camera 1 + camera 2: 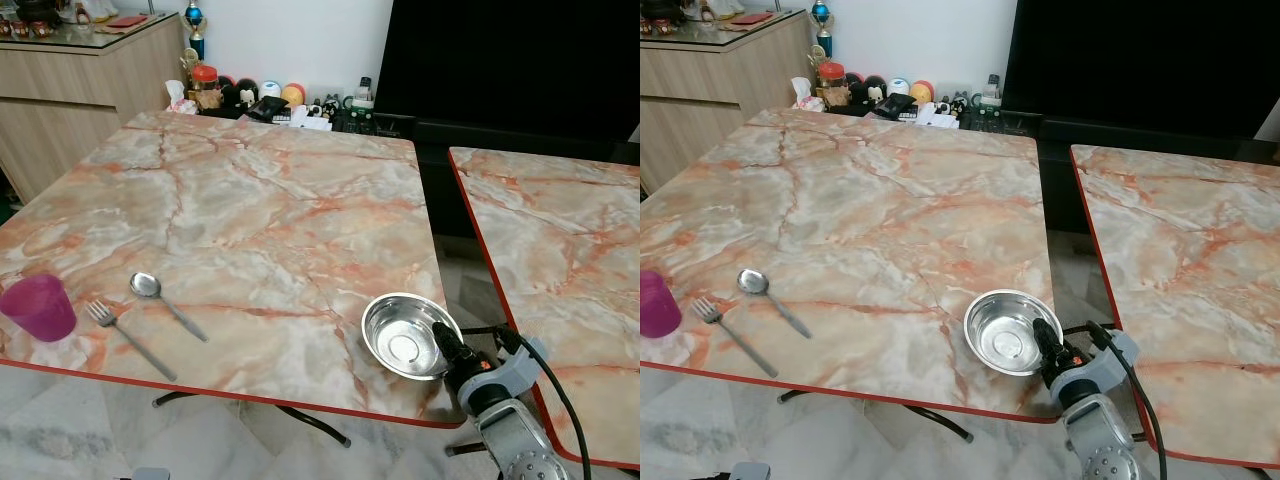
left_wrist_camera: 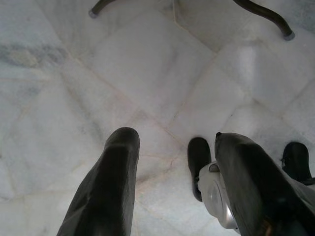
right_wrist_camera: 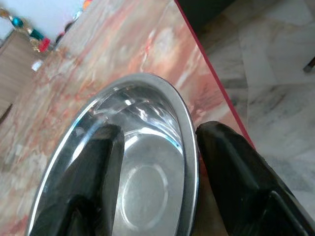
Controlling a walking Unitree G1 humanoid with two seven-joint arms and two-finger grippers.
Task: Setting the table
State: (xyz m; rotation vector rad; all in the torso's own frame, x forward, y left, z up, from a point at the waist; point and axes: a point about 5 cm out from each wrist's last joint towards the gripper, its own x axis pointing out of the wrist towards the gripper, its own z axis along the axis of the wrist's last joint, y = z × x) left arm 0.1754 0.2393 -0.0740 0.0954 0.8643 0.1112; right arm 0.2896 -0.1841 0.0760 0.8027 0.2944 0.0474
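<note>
A shiny steel bowl (image 1: 405,338) sits at the near right corner of the marble table (image 1: 260,190). My right gripper (image 1: 445,345) reaches it from the table's edge. In the right wrist view the right gripper (image 3: 157,130) is open and straddles the bowl's (image 3: 147,187) rim, one finger inside and one outside. A spoon (image 1: 147,287) and a fork (image 1: 105,315) lie side by side near the front left, beside a purple cup (image 1: 38,307). My left gripper (image 2: 174,137) hangs open above the floor tiles with nothing in it.
A second marble table (image 1: 560,230) stands to the right across a narrow gap. A wooden cabinet (image 1: 70,90) is at the back left, with jars and small clutter (image 1: 270,100) on a low stand behind the table. A large black screen (image 1: 500,60) fills the back right.
</note>
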